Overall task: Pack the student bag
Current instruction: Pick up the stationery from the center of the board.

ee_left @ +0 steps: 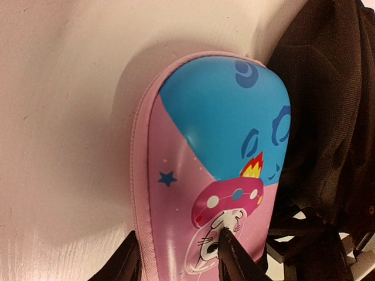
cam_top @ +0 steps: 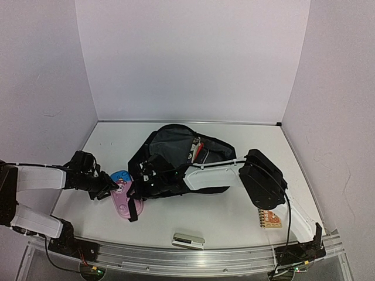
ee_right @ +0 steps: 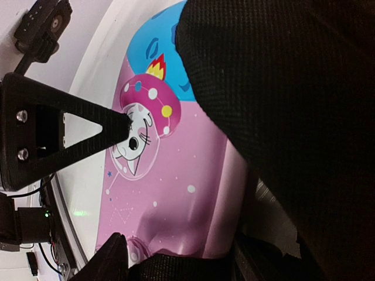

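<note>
- The student bag [cam_top: 176, 159], a large soft black fabric backpack with a greyish lining, lies slumped in the middle of the white table [cam_top: 234, 213]; its mouth gapes upward, and something red and white [cam_top: 198, 150] shows inside, too small to name
- The right gripper [cam_top: 147, 177] reaches across to the bag's left edge; in the right wrist view its jaws stand apart with black fabric and a black strap [cam_top: 134, 209] across them; I cannot tell whether they have hold of the cloth
- Just left of the bag, touching it, lies a hard-shell pencil case [cam_top: 124, 199], pink and blue with a cartoon cat under a mushroom cap; the strap trails over its near end
- The left gripper [cam_top: 112, 187] is on the case, jaws partly spread; one fingertip [ee_right: 120, 124] presses the cat picture and the other sits at the case's outer rim; whether this is a firm pinch I cannot tell
- Well apart to the right lies a small orange spiral notebook [cam_top: 269, 218]; near the front edge lies a small grey oblong object [cam_top: 188, 240]
- Judged from this, packing is partly done; at least one item seems to be in; the case, notebook and grey object are left to go in, the case likely next
</note>
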You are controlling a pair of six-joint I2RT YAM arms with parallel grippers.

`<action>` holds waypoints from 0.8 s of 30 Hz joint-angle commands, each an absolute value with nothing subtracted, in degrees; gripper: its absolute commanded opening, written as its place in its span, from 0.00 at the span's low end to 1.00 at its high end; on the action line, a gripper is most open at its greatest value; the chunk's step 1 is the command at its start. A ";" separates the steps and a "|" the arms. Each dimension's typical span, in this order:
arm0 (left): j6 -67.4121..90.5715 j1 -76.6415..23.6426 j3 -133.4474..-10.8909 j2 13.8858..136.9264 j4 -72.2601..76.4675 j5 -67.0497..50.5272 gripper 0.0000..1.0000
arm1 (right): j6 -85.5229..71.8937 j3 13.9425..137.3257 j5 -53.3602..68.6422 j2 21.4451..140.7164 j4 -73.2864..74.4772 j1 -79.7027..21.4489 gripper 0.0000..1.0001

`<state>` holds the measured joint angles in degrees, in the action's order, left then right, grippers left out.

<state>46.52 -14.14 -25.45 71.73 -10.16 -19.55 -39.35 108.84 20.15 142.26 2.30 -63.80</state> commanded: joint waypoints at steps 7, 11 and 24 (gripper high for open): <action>48.61 -16.26 -25.03 76.92 -6.85 -20.80 0.37 | -41.34 115.88 28.70 149.50 1.17 -64.10 0.53; 49.52 -16.26 -24.63 75.57 -7.57 -19.94 0.36 | -44.54 113.34 34.72 148.50 -10.32 -64.07 0.36; 53.50 -16.17 -23.98 55.38 -17.40 -14.95 0.70 | -50.78 94.51 29.51 133.68 -32.27 -63.81 0.00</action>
<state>51.58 -15.94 -23.96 63.68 -12.75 -16.45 -48.08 99.68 29.52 142.34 -17.14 -61.72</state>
